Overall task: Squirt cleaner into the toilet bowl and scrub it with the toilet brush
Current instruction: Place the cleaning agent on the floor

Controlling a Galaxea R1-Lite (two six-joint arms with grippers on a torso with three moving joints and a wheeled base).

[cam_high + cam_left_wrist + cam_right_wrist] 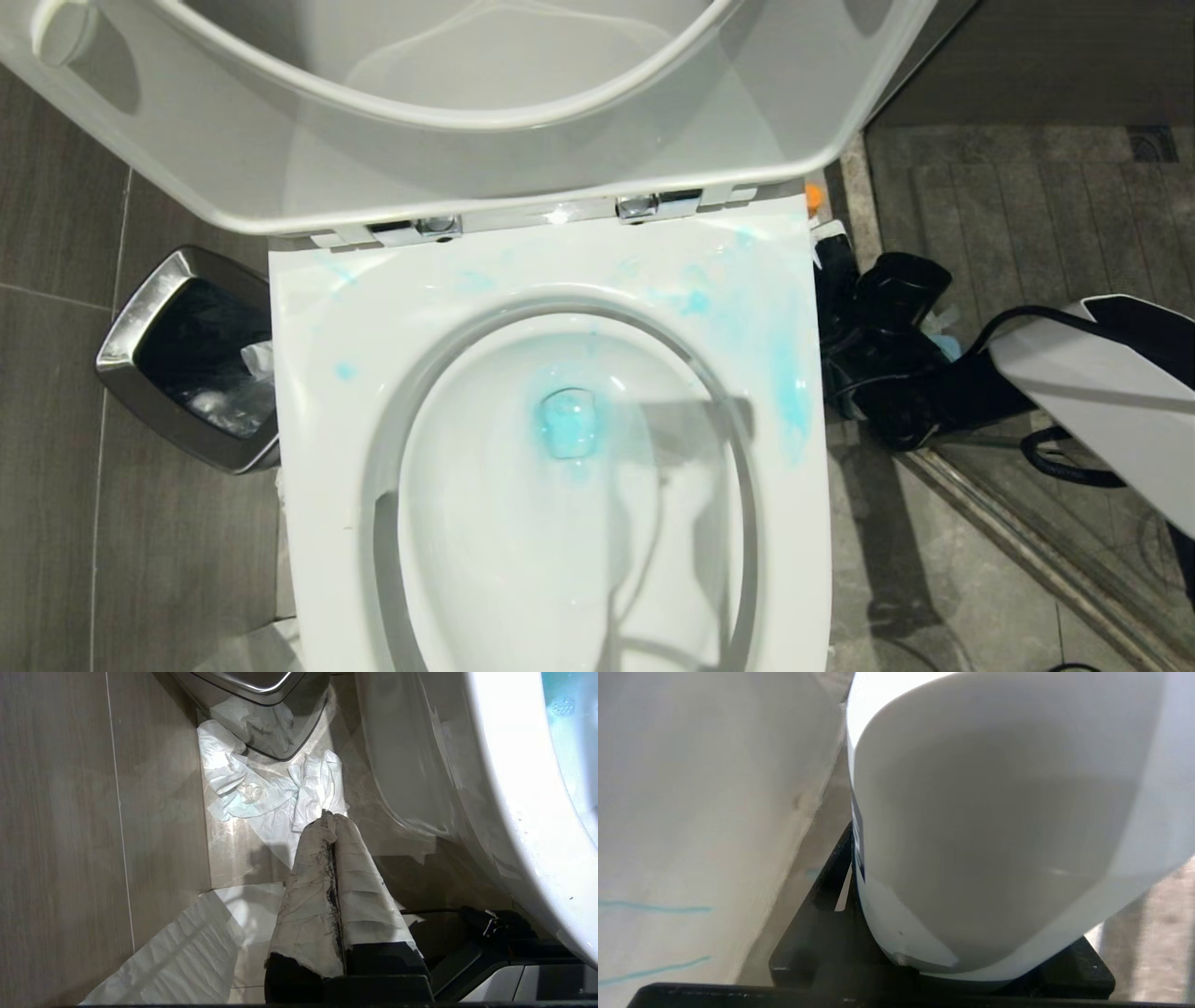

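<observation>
Right of the toilet, mid-frame in the head view, the right gripper (843,280) is down low with its jaws pinching the cleaner bottle (994,835). The white body fills the right wrist view, and in the head view only the orange cap (814,196) peeks out past the seat edge.

Look at the toilet bowl (523,541): blue cleaner (568,425) is pooled at the drain, with smears across the rim (789,401) on the right side of the frame. So the squirting looks done, and my read is that the step in hand is parking the bottle on the floor (934,579) beside the toilet.

To do that well, bring the bottle upright with the cap on top, seat its base flat on the floor close to the toilet's side wall, and only then spread the jaws. Lift straight away so a finger doesn't tip it. Keep the cap off the ceramic, because a knock could dribble more blue.

The toilet brush isn't in any view, so it has to be found next.

Over on the left side, the left gripper (329,817) hangs idle near the floor, its wrapped jaws pressed together and holding nothing, above crumpled tissue (261,793) by the silver-rimmed waste bin (140,317).
</observation>
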